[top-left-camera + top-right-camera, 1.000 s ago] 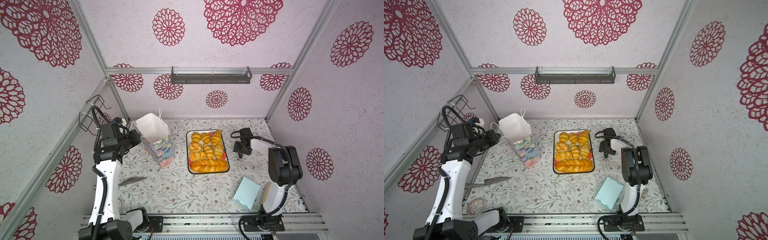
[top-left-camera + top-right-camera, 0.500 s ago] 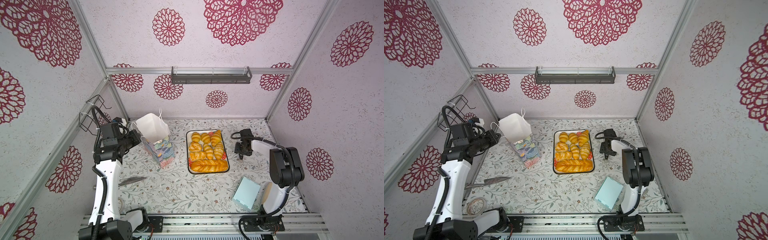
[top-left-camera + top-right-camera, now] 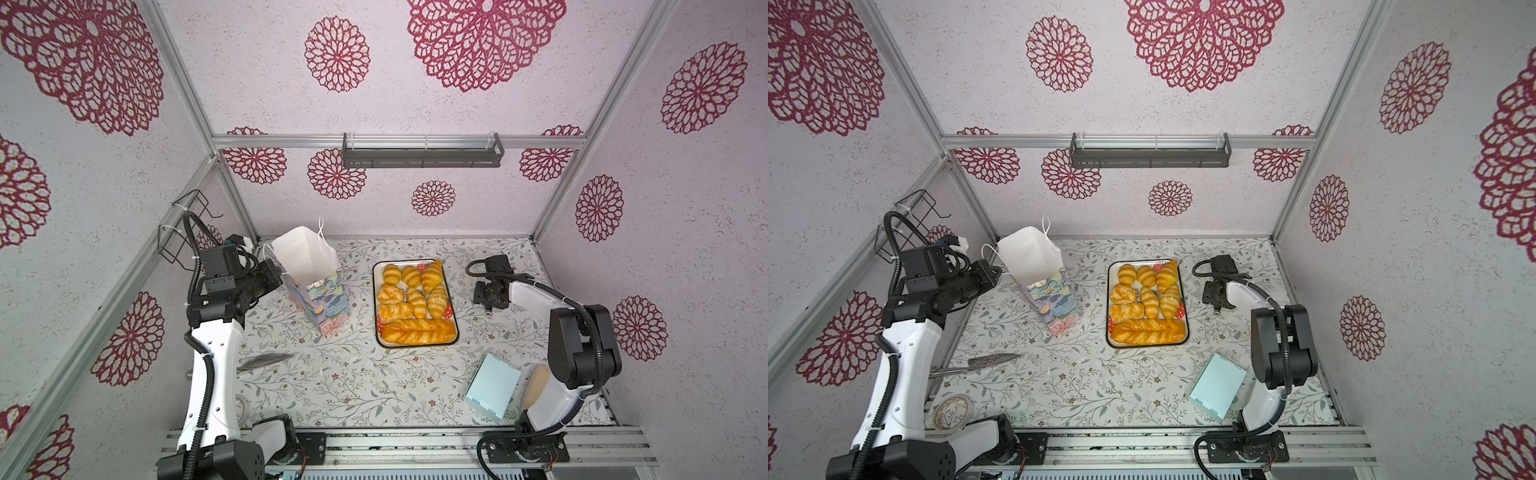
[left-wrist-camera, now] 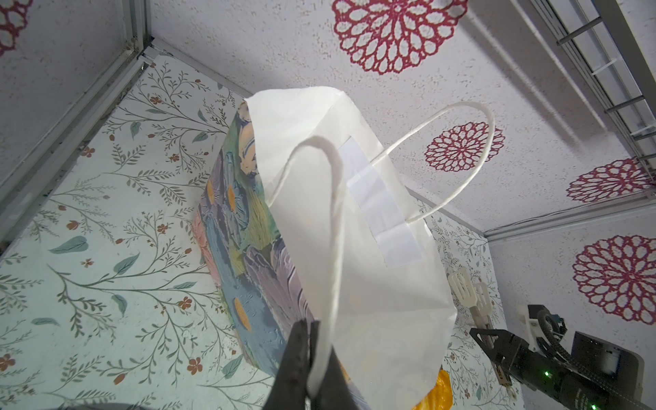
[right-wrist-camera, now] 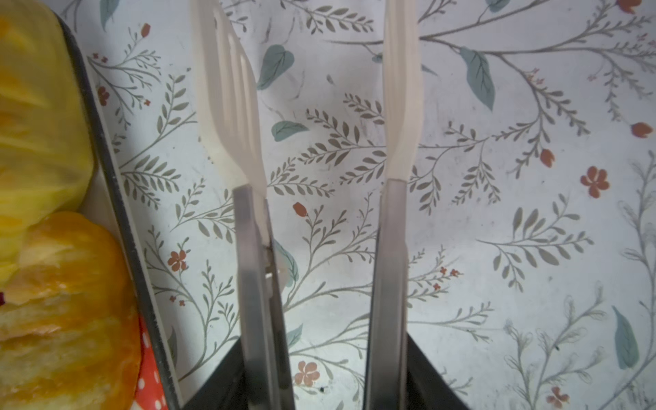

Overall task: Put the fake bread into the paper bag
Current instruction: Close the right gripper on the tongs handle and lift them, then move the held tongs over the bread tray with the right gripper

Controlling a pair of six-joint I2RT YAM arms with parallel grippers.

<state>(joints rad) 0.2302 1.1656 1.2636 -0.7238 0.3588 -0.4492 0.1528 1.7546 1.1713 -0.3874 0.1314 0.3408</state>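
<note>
The paper bag (image 3: 307, 266) (image 3: 1034, 262) stands upright left of the tray, its white mouth open. My left gripper (image 3: 274, 276) (image 4: 312, 340) is shut on the bag's near cord handle (image 4: 335, 220). The fake bread (image 3: 415, 291) (image 3: 1148, 295), several golden pastries and one long braided loaf (image 3: 417, 331), lies on a white tray (image 3: 415, 345). My right gripper (image 3: 489, 299) (image 5: 328, 376) hovers over bare table just right of the tray, holding a pair of metal tongs (image 5: 255, 284). The tongs' white tips (image 5: 227, 88) stand apart with nothing between them. Bread (image 5: 64, 301) shows beside the tray rim (image 5: 117, 198).
A light blue flat box (image 3: 492, 388) and a pale beige piece (image 3: 536, 384) lie at the front right by the right arm's base. A knife (image 3: 266, 359) lies front left, with a tape roll (image 3: 953, 411) nearer the edge. A wire rack (image 3: 183, 232) hangs on the left wall.
The right arm's elbow has drifted slightly to the right while its gripper stays beside the tray. The left arm and the bag have not moved.
</note>
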